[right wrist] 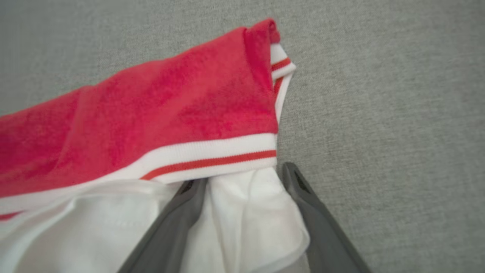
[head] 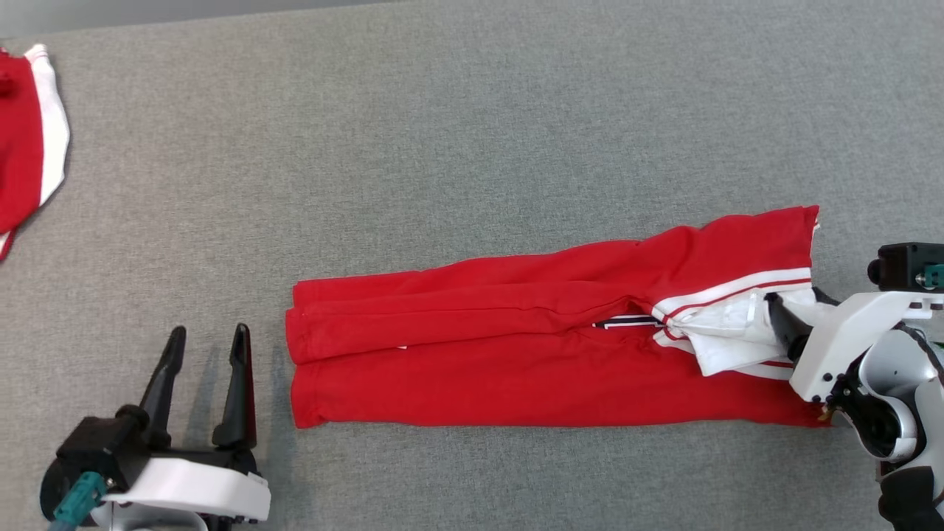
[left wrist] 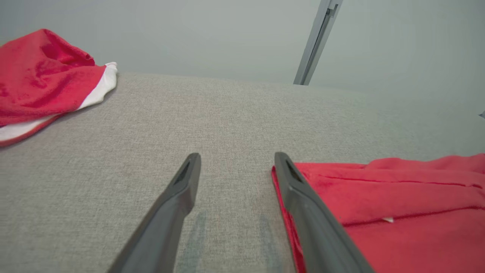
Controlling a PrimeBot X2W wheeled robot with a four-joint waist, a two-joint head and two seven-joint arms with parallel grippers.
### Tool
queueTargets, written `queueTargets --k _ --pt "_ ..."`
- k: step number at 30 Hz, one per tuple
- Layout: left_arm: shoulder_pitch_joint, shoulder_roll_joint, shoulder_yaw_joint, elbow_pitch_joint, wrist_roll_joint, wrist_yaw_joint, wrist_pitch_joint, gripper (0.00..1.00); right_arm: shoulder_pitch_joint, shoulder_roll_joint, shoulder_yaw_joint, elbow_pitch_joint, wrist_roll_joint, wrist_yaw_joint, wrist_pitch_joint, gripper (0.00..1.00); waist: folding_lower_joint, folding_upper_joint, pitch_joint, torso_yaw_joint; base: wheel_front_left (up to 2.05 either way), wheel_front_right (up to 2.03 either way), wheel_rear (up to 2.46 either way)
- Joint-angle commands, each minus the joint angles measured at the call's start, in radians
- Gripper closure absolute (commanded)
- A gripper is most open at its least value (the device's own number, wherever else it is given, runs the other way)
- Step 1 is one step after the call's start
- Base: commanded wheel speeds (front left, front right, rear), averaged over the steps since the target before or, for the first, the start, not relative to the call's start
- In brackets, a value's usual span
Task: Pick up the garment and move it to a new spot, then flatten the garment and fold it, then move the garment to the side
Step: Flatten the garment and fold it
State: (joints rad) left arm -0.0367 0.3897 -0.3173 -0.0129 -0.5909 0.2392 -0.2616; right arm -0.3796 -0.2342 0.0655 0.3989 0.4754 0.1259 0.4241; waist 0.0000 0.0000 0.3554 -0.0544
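At the far left edge of the tabletop (head: 472, 110), a second red cloth (head: 22, 140) (left wrist: 41, 72) with a broad white band, bunched and soft, with a terry-like nap seen close up, partly running out of view. No legible writing on it. Grey woven covering on the tabletop, finely flecked, bare and open between that cloth and the rest.

Near the front left corner, the left gripper (head: 209, 332) (left wrist: 237, 157), its long dark tapered fingers (head: 164, 376) released and spread, grey weave showing between them. Finger on the garment's side just beside the leg hems, apart from them in the head view.

From the middle toward the right edge, the garment (head: 516, 369) (left wrist: 398, 212) (right wrist: 151, 106): red trousers laid lengthwise, legs side by side, mostly flat with long creases, hems squared off at the left end. Small white tag (left wrist: 387, 219) at a seam, too small to read. Farther right, between the legs, a small dark-and-white striped label (head: 627, 321), its writing not readable.

At the right end, a white ribbed waistband (right wrist: 227, 147) with one thin red stripe, folded over, white lining (right wrist: 246, 220) turned out. Right gripper (right wrist: 240, 178) (head: 778, 317) there, fingers parted wide, one on each side of a fold of that lining, not pressed together on it.

Broad bare tabletop beyond the garment up to the far edge, and a narrower strip along the near edge
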Motion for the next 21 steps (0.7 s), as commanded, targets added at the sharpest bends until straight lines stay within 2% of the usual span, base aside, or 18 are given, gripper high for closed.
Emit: queueTargets --k 1,3,4,5,6,12,15,17,21 --pt "0.012 -0.018 0.022 0.014 0.025 -0.02 -0.004 0.0 0.047 0.032 0.054 0.028 0.029 0.009 0.047 0.0 0.0 0.0 -0.007 0.004 0.0 0.0 0.0" --pt "0.021 -0.05 0.047 0.035 0.049 -0.051 -0.004 0.0 0.06 0.026 0.081 0.026 0.066 0.009 0.069 0.0 0.0 0.0 -0.015 0.007 0.0 0.0 0.0" --pt "0.023 -0.064 0.061 0.046 0.061 -0.064 -0.004 0.0 0.065 0.022 0.091 0.024 0.08 0.009 0.077 0.28 0.0 0.0 -0.019 0.008 0.0 0.0 0.0" --pt "0.025 -0.079 0.074 0.054 0.071 -0.077 -0.004 0.0 0.068 0.017 0.1 0.023 0.095 0.009 0.084 0.73 0.0 0.0 -0.023 0.008 0.0 0.0 0.0" --pt "0.022 -0.092 0.088 0.06 0.086 -0.09 -0.004 0.0 0.071 0.013 0.111 0.021 0.112 0.009 0.091 1.0 0.0 0.0 -0.028 0.009 0.0 0.0 0.0" --pt "0.039 -0.151 0.152 0.089 0.147 -0.143 -0.004 0.0 0.058 -0.033 0.065 0.04 0.172 0.005 0.038 1.0 0.0 0.0 -0.06 0.007 0.0 0.0 0.0" --pt "0.051 -0.192 0.18 0.117 0.197 -0.184 -0.004 0.0 0.059 -0.103 -0.029 0.1 0.195 0.002 0.006 1.0 0.0 0.0 -0.108 0.017 0.0 0.0 0.0" --pt "0.055 -0.204 0.183 0.122 0.209 -0.193 -0.004 0.0 0.06 -0.12 -0.061 0.117 0.195 0.002 0.0 1.0 0.0 0.0 -0.121 0.022 0.0 0.0 0.0" --pt "0.08 -0.249 0.203 0.151 0.243 -0.229 -0.004 0.0 0.067 -0.198 -0.184 0.171 0.177 0.005 -0.002 1.0 0.0 0.0 -0.177 0.04 0.0 0.0 0.0"
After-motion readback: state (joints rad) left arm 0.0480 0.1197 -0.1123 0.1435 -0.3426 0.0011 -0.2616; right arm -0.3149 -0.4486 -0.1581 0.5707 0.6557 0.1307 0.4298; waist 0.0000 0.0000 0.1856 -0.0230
